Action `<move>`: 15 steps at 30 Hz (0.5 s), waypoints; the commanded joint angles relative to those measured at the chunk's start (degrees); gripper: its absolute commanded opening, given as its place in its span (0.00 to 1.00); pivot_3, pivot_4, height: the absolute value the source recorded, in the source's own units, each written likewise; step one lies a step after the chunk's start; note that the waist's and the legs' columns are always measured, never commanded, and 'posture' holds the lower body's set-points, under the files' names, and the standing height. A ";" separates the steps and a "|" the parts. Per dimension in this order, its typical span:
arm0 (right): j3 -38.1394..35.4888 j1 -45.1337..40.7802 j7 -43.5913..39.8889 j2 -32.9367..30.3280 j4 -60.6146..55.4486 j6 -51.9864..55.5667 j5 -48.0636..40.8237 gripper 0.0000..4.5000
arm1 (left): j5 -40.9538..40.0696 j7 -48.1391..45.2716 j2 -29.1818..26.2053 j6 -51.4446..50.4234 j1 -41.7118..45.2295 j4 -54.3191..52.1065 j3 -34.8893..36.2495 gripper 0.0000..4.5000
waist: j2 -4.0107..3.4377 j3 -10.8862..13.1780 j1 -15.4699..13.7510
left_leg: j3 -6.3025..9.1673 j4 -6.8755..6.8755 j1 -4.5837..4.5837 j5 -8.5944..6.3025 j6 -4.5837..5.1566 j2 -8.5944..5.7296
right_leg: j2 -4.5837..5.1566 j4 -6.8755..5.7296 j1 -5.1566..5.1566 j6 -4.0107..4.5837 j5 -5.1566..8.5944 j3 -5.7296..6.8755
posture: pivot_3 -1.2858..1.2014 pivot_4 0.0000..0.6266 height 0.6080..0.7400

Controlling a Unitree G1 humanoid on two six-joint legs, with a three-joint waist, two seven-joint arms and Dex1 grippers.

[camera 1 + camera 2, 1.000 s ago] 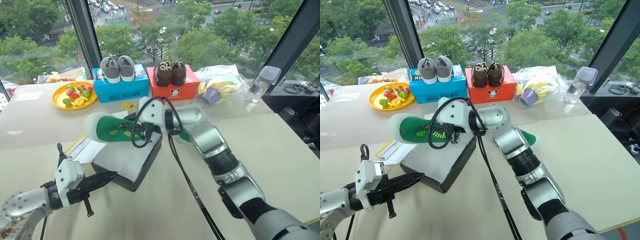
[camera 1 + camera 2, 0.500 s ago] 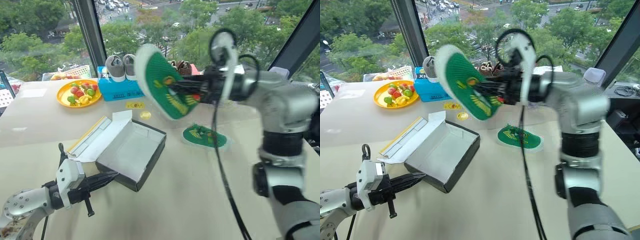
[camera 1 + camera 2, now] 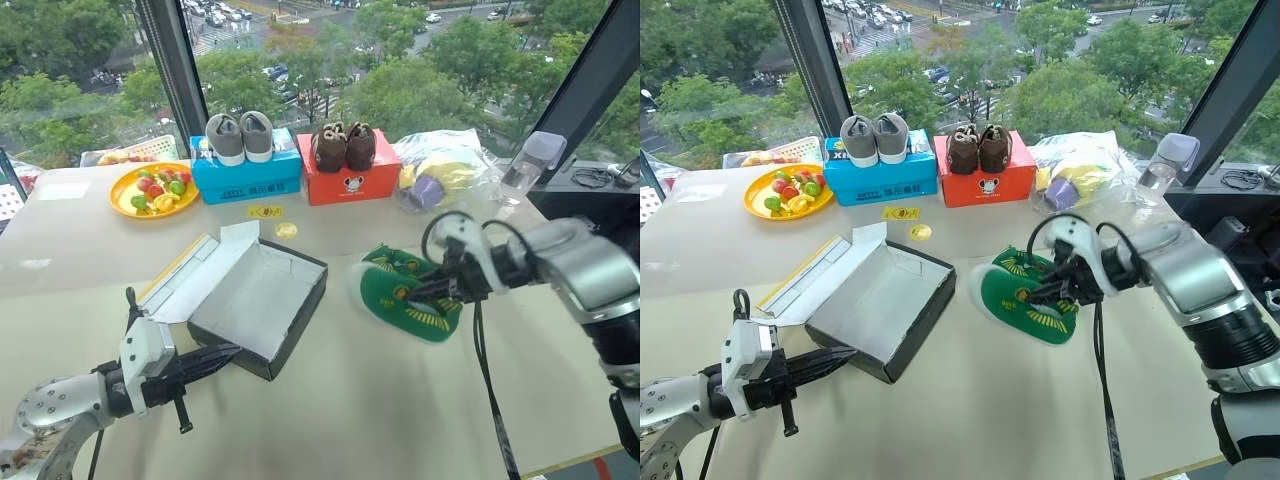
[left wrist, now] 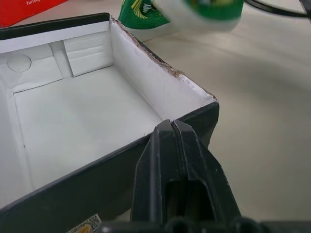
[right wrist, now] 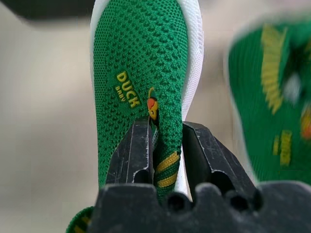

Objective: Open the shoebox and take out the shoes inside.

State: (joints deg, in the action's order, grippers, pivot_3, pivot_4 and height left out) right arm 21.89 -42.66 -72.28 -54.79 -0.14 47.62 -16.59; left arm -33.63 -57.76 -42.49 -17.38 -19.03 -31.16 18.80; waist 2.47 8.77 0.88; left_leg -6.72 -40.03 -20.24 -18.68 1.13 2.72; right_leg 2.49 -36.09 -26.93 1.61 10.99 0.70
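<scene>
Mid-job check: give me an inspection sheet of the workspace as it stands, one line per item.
Surface: pale table, bare in front.
Job's things: shoebox open and empty, lid folded back; one green shoe on the table, the second shoe held low beside it.
Clutter: fruit plate; grey shoes on blue box; brown shoes on red box; plastic bag; bottle.
Grippers: left gripper shut, at the shoebox's near wall; right gripper shut on the second shoe.
Cables: black cable hanging from the right arm.
Surroundings: window onto trees and a street.
</scene>
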 commanded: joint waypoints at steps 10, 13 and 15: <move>0.37 -1.18 0.74 5.20 11.80 -12.94 9.89 0.39 | 0.30 -0.51 -0.25 1.20 -0.12 -0.70 -0.28 0.00 | 0.02 -0.02 0.04 | -0.03 -0.08 0.11 0.01 -0.02 0.03 | -0.04 0.02 0.18 0.02 -0.03 0.01 | 0.52 0.24 0.93; -1.00 -0.43 2.09 4.12 8.68 -15.35 11.43 0.63 | 0.51 -0.69 -0.18 1.30 0.20 -0.55 -0.70 0.00 | 0.01 -0.02 -0.12 | 0.00 -0.16 0.16 0.03 0.01 0.03 | -0.02 0.01 0.25 0.02 -0.05 0.02 | 0.52 0.24 0.93; -2.30 -0.38 1.65 3.29 6.39 -14.54 10.90 0.78 | 0.58 -0.85 -0.20 1.34 0.48 -0.32 -0.88 0.00 | 0.01 -0.01 -0.14 | 0.01 -0.17 0.15 0.03 0.01 0.03 | -0.02 0.00 0.25 0.01 -0.06 0.04 | 0.52 0.24 0.93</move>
State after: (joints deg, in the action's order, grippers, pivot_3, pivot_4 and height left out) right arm 23.10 -42.41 -70.82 -50.00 9.66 33.98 -5.65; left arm -32.93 -58.21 -42.49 -17.36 -19.02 -31.00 17.76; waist 2.48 8.76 0.74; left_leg -6.70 -40.20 -20.09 -18.65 1.14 2.76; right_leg 2.46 -36.10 -26.68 1.62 10.94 0.74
